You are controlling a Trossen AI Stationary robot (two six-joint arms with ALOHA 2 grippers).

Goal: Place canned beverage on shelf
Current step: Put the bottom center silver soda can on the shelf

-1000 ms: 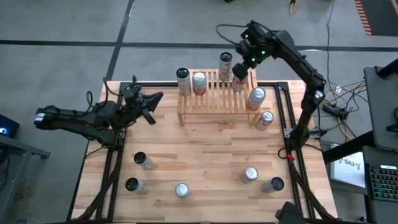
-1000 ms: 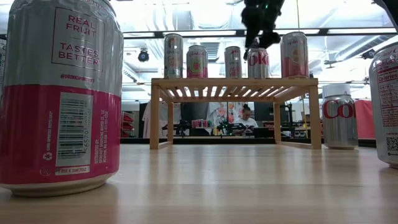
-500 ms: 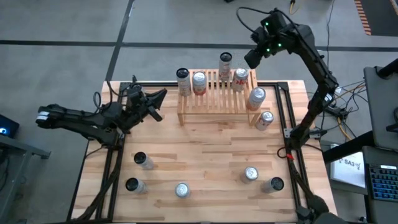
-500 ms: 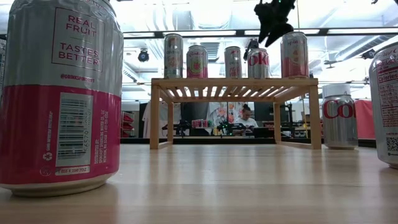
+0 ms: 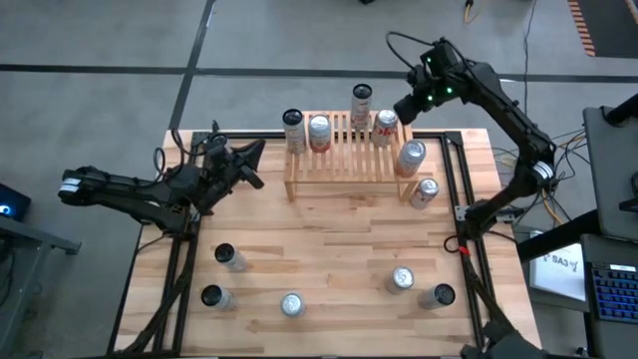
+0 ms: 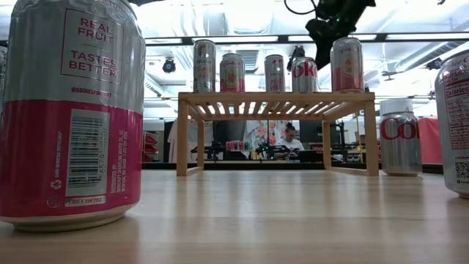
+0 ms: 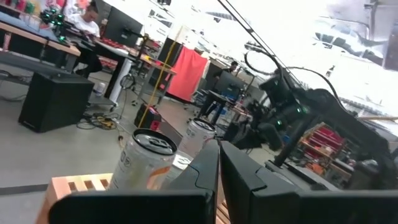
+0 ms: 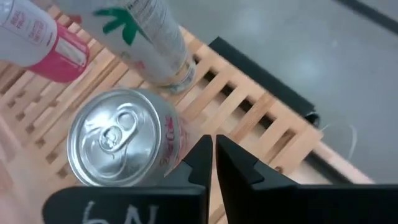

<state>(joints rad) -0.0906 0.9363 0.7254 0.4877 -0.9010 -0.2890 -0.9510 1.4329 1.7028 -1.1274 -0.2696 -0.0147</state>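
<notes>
The low slatted rack of light natural wood, the shelf (image 5: pixel 344 150), stands at the far edge of the pale wooden bench (image 5: pixel 329 254). Five cans stand on its top. The silver can with red lettering (image 5: pixel 386 127) is toward the shelf's right end, upright on the slats; in the right wrist view its silver lid with the pull tab (image 8: pixel 118 134) faces the camera. Just behind it on the shelf is a tall slim white can with a green mark (image 5: pixel 361 104). A silver can with a pink band (image 5: pixel 318 132) and a white can with a dark lid (image 5: pixel 293 130) are at the shelf's left end, and a pink-and-silver can (image 5: pixel 410 157) is at its right end.

The right gripper (image 5: pixel 407 106) hangs above and just right of the silver can with red lettering, apart from it, its fingers pressed together and holding nothing. The left gripper (image 5: pixel 249 160) waits left of the shelf, above the bench, closed and empty.

A red-and-silver can (image 5: pixel 424 191) stands on the bench beside the shelf's right leg. Five more cans stand on the bench well in front of the shelf.
</notes>
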